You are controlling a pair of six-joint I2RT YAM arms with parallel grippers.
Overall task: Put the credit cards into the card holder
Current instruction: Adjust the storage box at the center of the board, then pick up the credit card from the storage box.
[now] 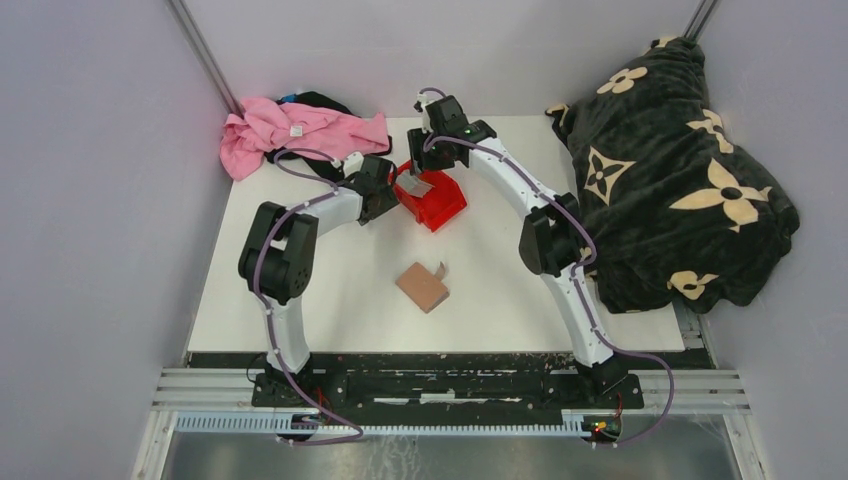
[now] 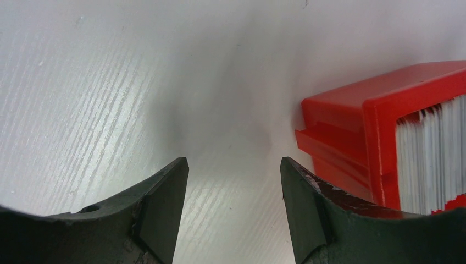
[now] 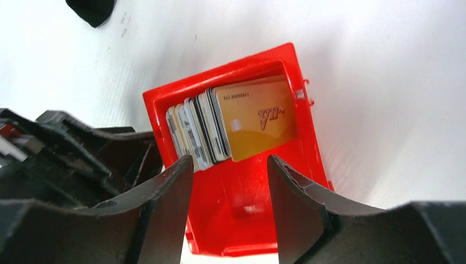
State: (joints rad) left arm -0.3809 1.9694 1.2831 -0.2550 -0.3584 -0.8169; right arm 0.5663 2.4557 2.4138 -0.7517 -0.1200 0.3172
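Note:
Several credit cards stand on edge in a stack inside a red plastic bin; the front one is gold-yellow. Their white edges show in the left wrist view. The tan-brown card holder lies folded on the table, nearer the arm bases, apart from both grippers. My right gripper is open and empty, hovering over the bin just short of the cards. My left gripper is open and empty, low over the table just left of the bin.
A pink cloth lies at the far left corner of the white table. A black blanket with cream flower shapes covers the right side. The left arm's wrist sits close against the bin's left wall.

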